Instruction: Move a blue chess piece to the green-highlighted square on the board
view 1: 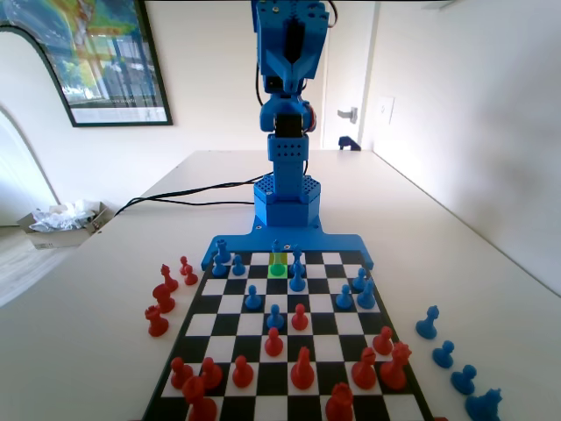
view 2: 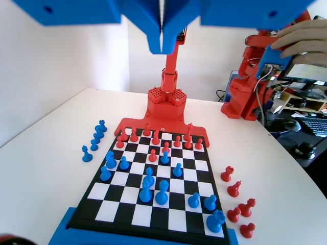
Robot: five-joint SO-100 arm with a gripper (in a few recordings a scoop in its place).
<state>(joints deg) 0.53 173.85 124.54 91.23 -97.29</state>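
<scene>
A blue robot arm [view 1: 287,79] stands upright at the far end of a black-and-white chessboard [view 1: 230,303] in the fixed view, its top cut off by the picture's edge. In the wrist view the gripper [view 2: 162,48] hangs high above the board, its two blue jaws pressed together to a thin seam with nothing between them. The green-highlighted square [view 1: 278,264] lies in the second row from the arm's base, partly covered by a small blue piece whose shape is hard to make out. The tall blue chess piece [view 2: 145,190] stands among other blue pieces in the board's near half in the wrist view. Red pieces [view 1: 302,369] fill the fixed view's near rows; captured red and blue pieces sit off both sides.
</scene>
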